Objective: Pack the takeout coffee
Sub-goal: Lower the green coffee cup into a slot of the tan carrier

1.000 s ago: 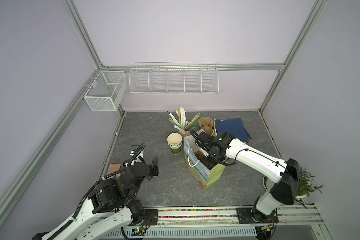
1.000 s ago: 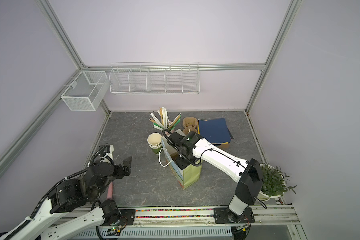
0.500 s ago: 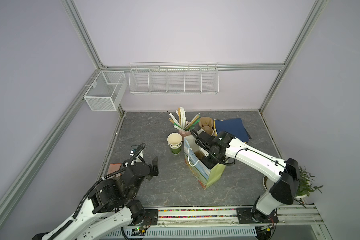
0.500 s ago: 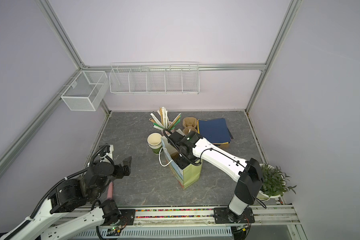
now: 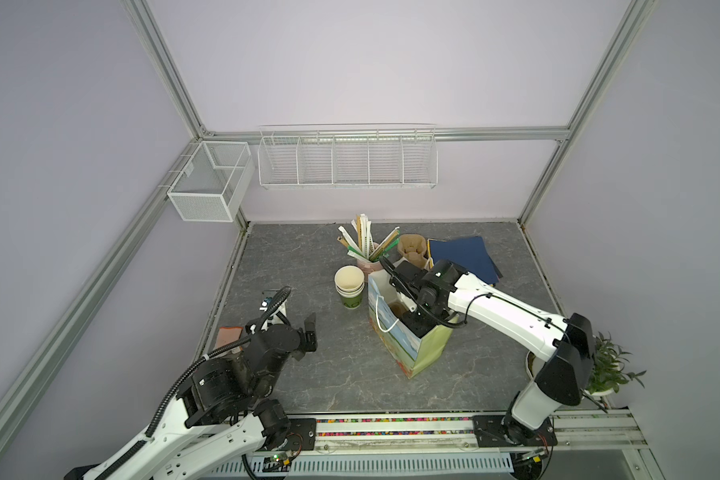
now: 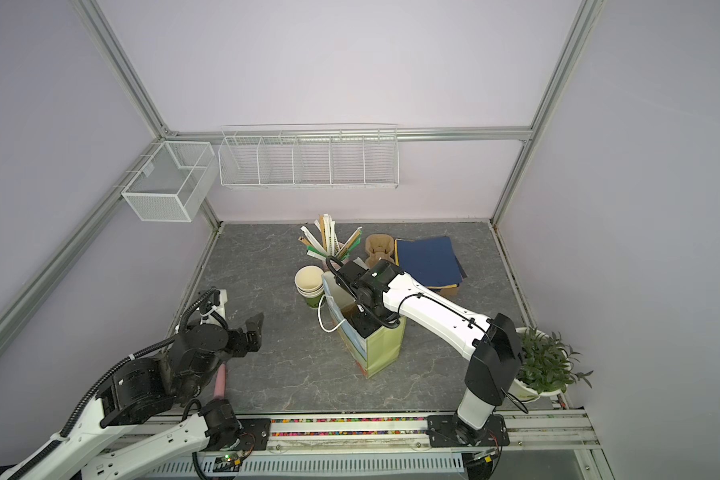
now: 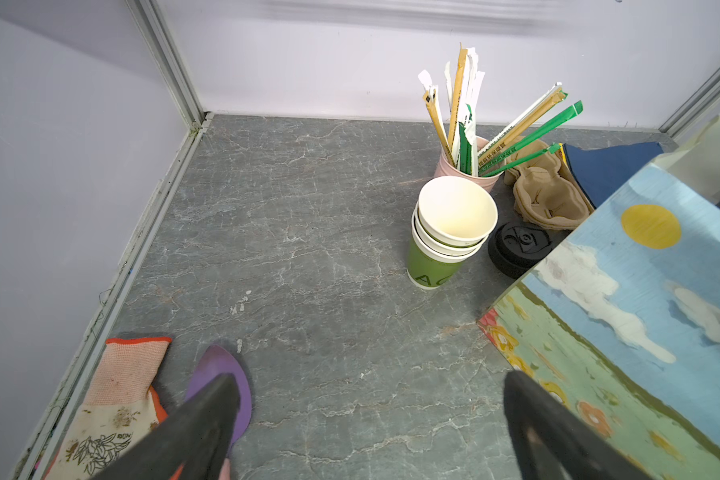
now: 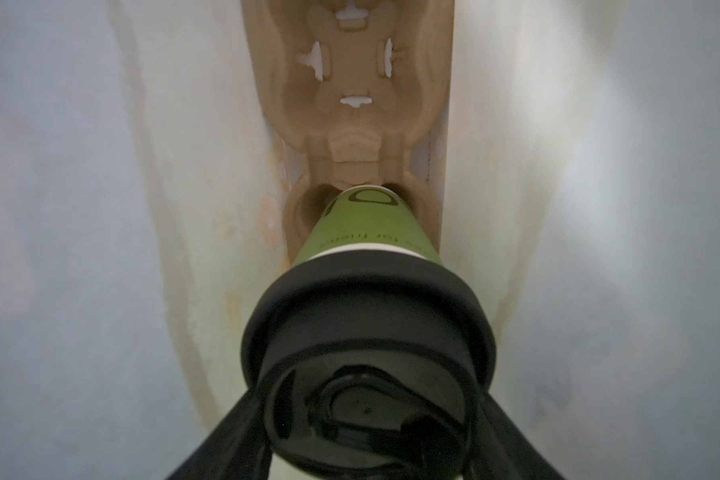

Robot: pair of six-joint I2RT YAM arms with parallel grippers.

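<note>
The takeout coffee [image 8: 366, 232], a green paper cup capped with a black lid [image 8: 366, 307], is found deep inside the paper bag [image 5: 431, 347], between its pale walls. Its foot is set at the nearer well of a pulp carrier [image 8: 350, 83] that lies on the bag's floor; whether it is fully seated cannot be told. The cup is held by the right gripper [image 8: 368, 411], whose fingers [image 8: 217, 440] are clamped on opposite sides of the lid, the arm reaching down through the bag's open mouth in both top views. The left gripper [image 7: 371, 382] is held well apart from the bag, over the bare table [image 7: 308, 249] on the bag's painted side, with its fingers spread wide and nothing between them. A stack of lidless cups [image 5: 350, 286] is seen just beside the bag. The cup is judged light, though what it contains cannot be seen. Its paper wall is judged soft and easily dented, while the plastic lid is stiffer but smooth, and probably only snapped on. A hold on the lid alone could therefore let the cup slip or drop free. The firmest hold is judged to be just under the lid, where the rolled rim stiffens the wall, and only gentle pressure is called for.
</note>
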